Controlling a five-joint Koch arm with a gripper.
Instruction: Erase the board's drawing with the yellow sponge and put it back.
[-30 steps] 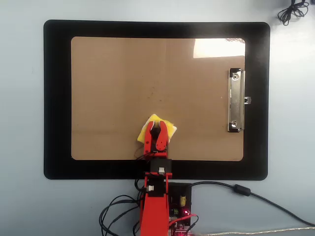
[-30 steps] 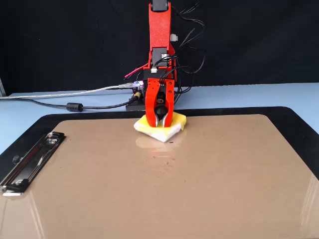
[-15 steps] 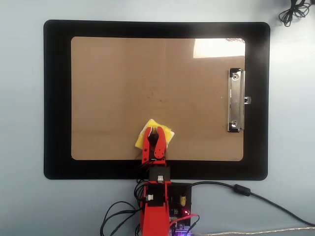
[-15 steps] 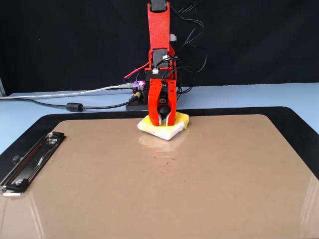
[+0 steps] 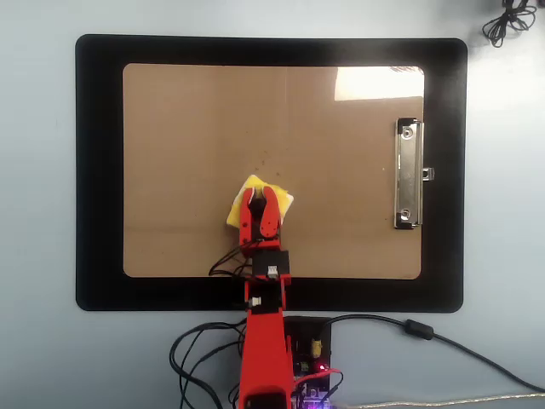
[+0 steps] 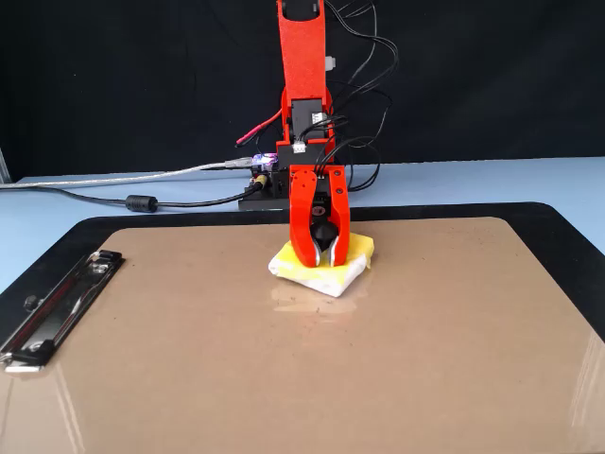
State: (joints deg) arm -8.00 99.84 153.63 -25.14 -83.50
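The tan-brown board (image 5: 187, 136) lies on a black mat (image 5: 98, 170). The yellow sponge (image 5: 236, 213) rests flat on the board, low and near the middle in the overhead view. In the fixed view the sponge (image 6: 359, 251) shows its white edge. My red gripper (image 5: 259, 194) stands straight down on the sponge, and its jaws are closed on the sponge itself. In the fixed view the gripper (image 6: 324, 257) presses onto the sponge's top. No drawing shows on the bare board (image 6: 425, 331); the part under the sponge is hidden.
The silver clip (image 5: 409, 175) sits at the board's right short edge in the overhead view and at the left (image 6: 57, 307) in the fixed view. The arm's base and cables (image 5: 306, 354) lie below the mat. A cable coil (image 5: 507, 21) is at the top right.
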